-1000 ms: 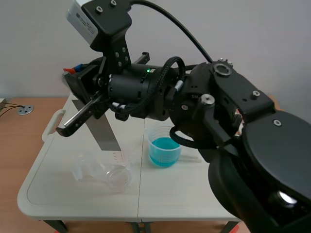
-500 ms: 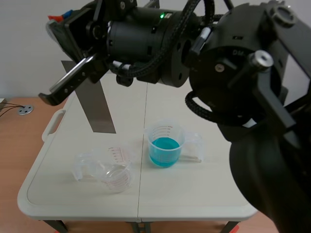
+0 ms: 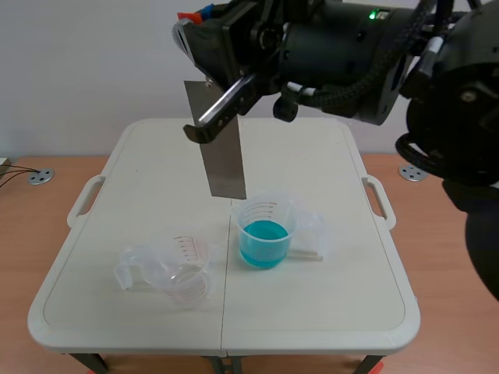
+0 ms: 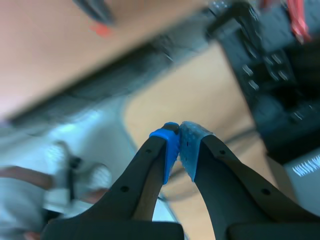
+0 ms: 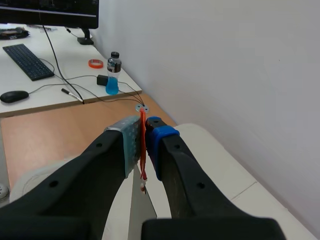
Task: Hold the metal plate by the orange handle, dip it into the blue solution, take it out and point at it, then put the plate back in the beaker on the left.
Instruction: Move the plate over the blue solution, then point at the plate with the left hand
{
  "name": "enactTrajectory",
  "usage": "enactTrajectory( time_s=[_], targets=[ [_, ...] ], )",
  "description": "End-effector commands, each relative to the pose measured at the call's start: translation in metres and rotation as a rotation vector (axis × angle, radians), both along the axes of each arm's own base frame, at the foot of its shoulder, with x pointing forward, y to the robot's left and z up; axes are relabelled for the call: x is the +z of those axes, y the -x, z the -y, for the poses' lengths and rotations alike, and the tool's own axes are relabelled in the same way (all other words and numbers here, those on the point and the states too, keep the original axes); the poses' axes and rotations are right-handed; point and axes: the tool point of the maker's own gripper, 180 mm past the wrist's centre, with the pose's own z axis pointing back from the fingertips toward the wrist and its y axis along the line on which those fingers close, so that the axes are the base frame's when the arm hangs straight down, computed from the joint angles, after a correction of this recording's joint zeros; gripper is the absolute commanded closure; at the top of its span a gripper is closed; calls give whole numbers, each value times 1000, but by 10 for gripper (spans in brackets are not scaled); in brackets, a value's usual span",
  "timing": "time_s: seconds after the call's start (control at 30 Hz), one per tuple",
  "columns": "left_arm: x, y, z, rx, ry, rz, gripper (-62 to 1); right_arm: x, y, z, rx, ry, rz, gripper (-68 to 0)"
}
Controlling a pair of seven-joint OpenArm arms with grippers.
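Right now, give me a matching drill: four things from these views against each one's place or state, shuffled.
Things:
1. flat grey metal plate
2. clear plastic beaker of blue solution
3. empty clear plastic beaker
4. left gripper

Place or state:
a. shut on nothing
b. on the left half of the white folding table
c. hanging in the air above the table
d. on the table's right half

Pairs: 1-c, 2-d, 3-b, 4-a

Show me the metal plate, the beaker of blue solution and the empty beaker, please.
metal plate (image 3: pixel 224 170): scene view, lower half of its grey face.
beaker of blue solution (image 3: pixel 265 240): scene view, its front wall.
empty beaker (image 3: pixel 187 269): scene view, its clear side wall.
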Motion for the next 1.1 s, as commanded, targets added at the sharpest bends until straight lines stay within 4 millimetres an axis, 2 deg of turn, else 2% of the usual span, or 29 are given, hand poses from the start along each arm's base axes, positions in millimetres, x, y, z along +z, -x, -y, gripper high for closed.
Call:
enactTrajectory(
  time_s=[0.0,0.17,0.33,0.5,0.8,0.93,1.07],
  targets=[
    [17,-20,1,-4,0,75,-26,14,1,5,12,-25,41,-13],
    [57,-60,-4,-21,-33,224,-26,16,1,19,28,-9,61,-13],
    [82,-89,9,-56,-17,334,-26,25,-8,35,7,-9,75,-13],
    [97,-110,14,-58,0,412,-26,31,-17,49,13,-22,68,-13],
    [119,-137,31,-142,50,510,-26,21,-40,69,-1,-17,19,-13],
    [127,-149,47,-179,95,553,-26,20,-39,68,22,-10,21,-13],
    [128,-163,71,-218,159,585,-26,20,-38,70,22,-8,19,-13]
  ],
)
